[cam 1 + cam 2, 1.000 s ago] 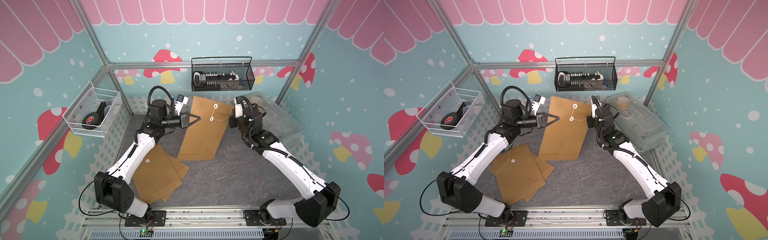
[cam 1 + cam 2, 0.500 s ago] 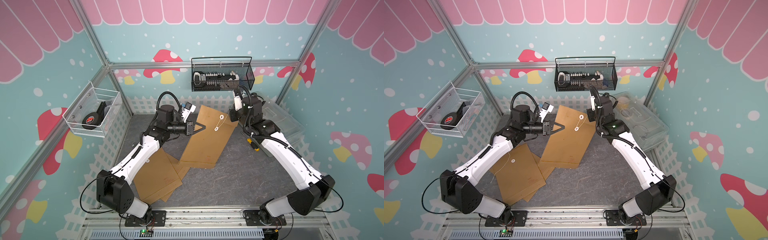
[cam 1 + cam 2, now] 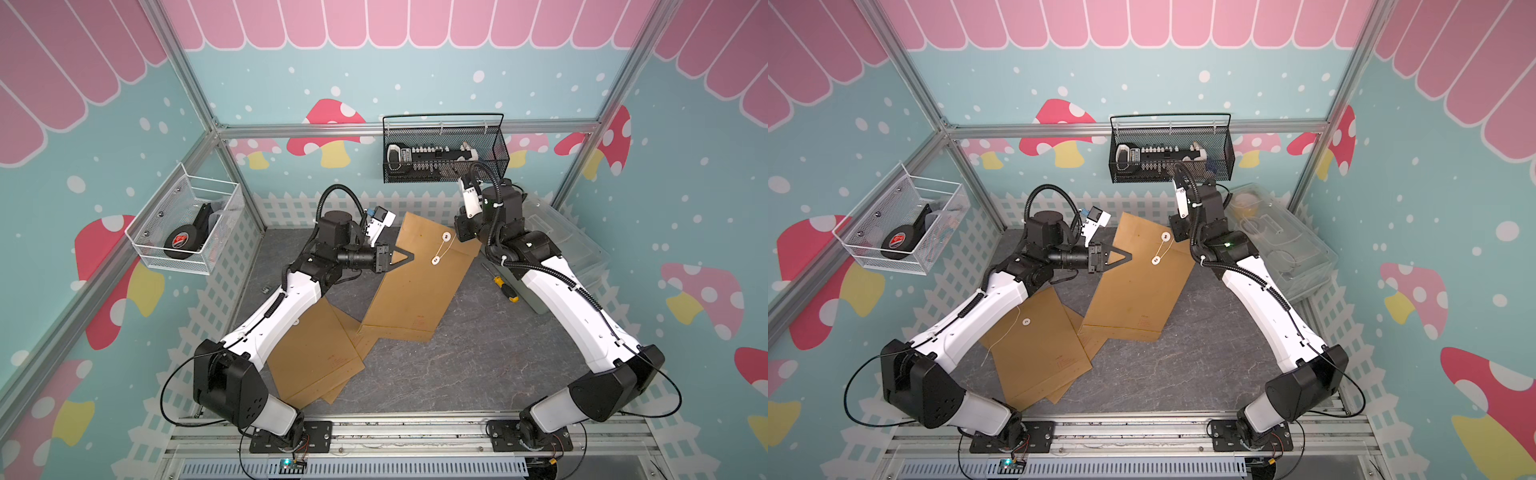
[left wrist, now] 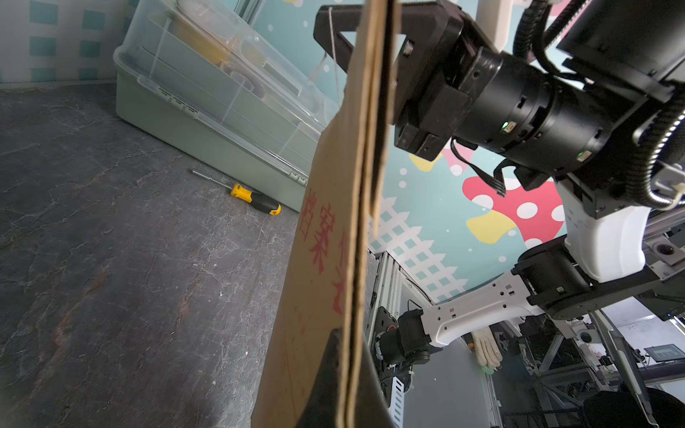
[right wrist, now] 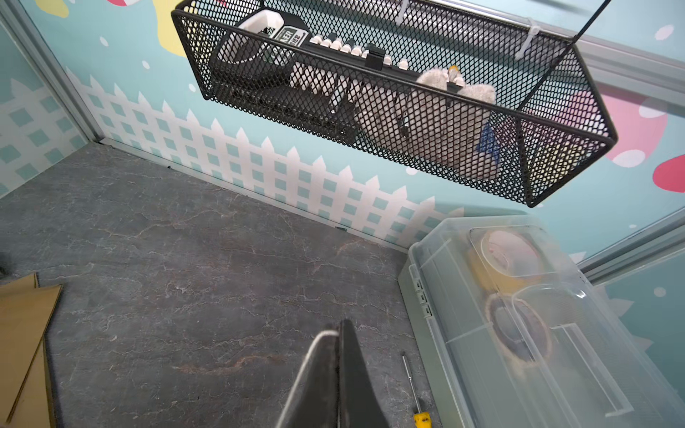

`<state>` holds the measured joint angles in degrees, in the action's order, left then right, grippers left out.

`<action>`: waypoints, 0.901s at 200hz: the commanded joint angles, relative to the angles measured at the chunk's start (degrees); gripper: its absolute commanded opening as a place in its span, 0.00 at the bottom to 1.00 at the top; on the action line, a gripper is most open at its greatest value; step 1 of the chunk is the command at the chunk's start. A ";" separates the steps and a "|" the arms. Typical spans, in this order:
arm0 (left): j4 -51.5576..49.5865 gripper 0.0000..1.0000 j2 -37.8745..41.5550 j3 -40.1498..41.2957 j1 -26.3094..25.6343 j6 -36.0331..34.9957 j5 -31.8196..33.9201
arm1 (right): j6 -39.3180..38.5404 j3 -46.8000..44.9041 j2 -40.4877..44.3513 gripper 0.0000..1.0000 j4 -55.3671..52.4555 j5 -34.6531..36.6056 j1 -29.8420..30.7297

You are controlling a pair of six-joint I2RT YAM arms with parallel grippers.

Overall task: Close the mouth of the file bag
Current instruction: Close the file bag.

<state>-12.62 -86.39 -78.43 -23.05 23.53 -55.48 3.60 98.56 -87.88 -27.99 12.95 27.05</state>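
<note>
The file bag (image 3: 409,291) is held tilted over the table (image 3: 478,365), left jaws shut on its side edge, right jaws pinching the white string (image 3: 440,249) that runs between its two discs (image 3: 435,260), so the tie-off looks begun, not finished.

Left arm (image 3: 291,303) and right arm (image 3: 569,307) reach inward, left fingers (image 4: 322,389) and right fingers (image 5: 352,378) clamped tight.
</note>
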 commanded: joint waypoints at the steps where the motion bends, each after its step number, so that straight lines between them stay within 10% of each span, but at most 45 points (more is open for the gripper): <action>1: -0.03 0.00 -0.42 -0.32 -0.15 -1.33 0.29 | -0.38 2.93 -1.17 0.00 -1.87 -0.95 1.13; 123: 0.00 0.00 -0.76 -0.49 -1.59 -1.39 1.99 | -2.68 8.51 -3.15 0.00 -5.24 1.55 6.30; 180: 0.05 0.00 -0.67 0.10 0.87 -0.03 7.04 | -10.71 13.99 -5.54 0.00 -11.88 14.58 10.56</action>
<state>-12.64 -87.05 -78.43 -24.03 23.62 -51.09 -1.89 109.14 -91.81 -35.31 19.86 36.10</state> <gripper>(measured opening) 0.048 0.047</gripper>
